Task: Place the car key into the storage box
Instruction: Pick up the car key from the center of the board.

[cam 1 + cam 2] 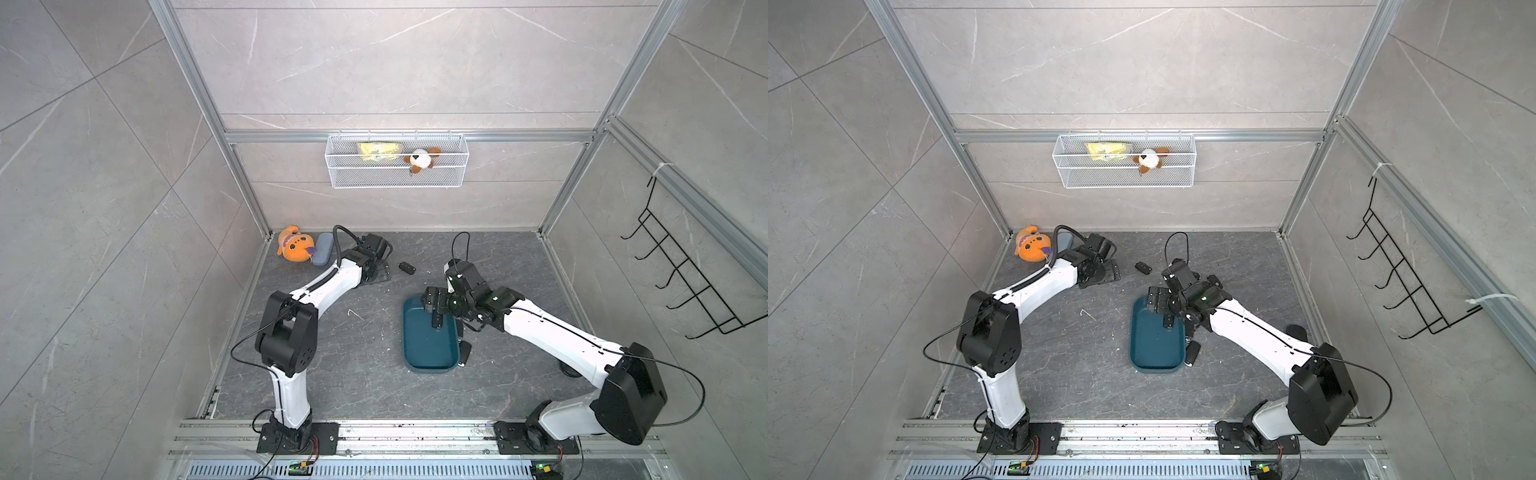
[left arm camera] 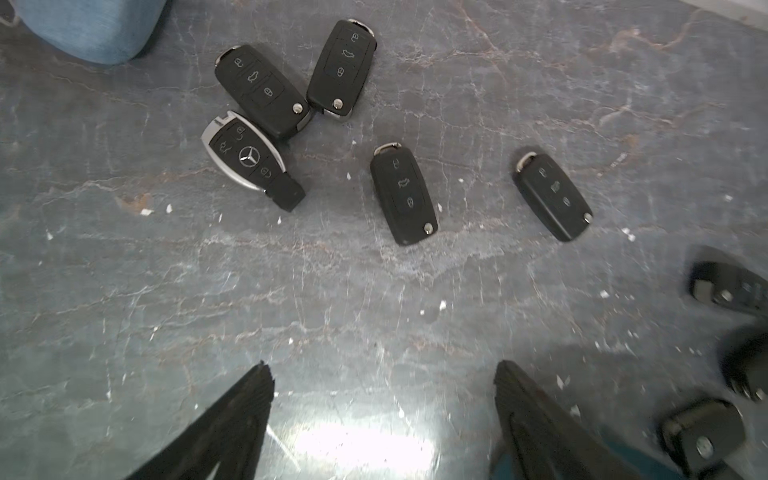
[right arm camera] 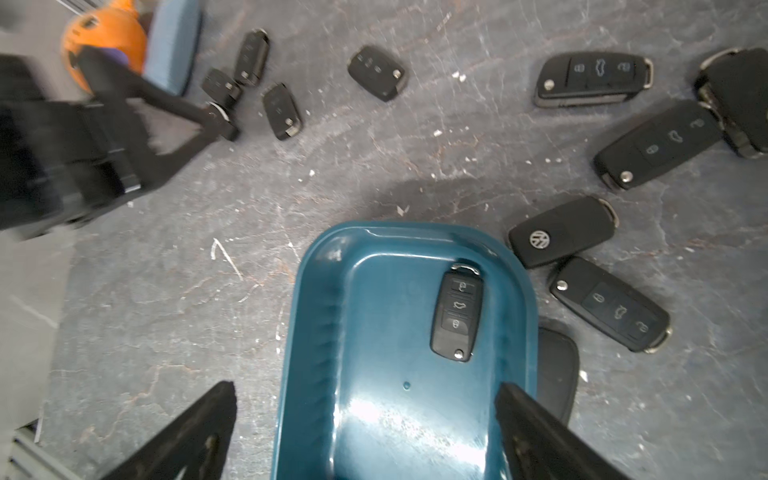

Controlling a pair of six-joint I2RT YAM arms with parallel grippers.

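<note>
The tabletop (image 1: 353, 374) is seen as a dark grey stone-look slab w/ pale veins, scuffed and dotted w/ white specks; a glare patch is thrown on it in the left wrist view. It is boxed in by pale grey marble-look wall tiles (image 1: 374, 62) and an aluminium frame (image 1: 270, 136). A white wire basket (image 1: 397, 178) is hung on the rear rail, and a black hook rack (image 1: 690, 266) on the R-side wall. An orange plush (image 1: 295, 245) and a pale blue case (image 1: 322, 248) are lodged in the far L corner. The storage box (image 1: 428, 353) is set R of centre; one car key (image 3: 457, 316) is laid flat inside it, buttons up, toward its far end. The right claw (image 3: 365, 390) is held wide open above the box, nothing gripped. The left claw (image 2: 382, 374) is spread apart over bare tabletop, empty. Loose key fobs (image 2: 403, 195) are scattered ahead of it, w/ more beside the box.
</note>
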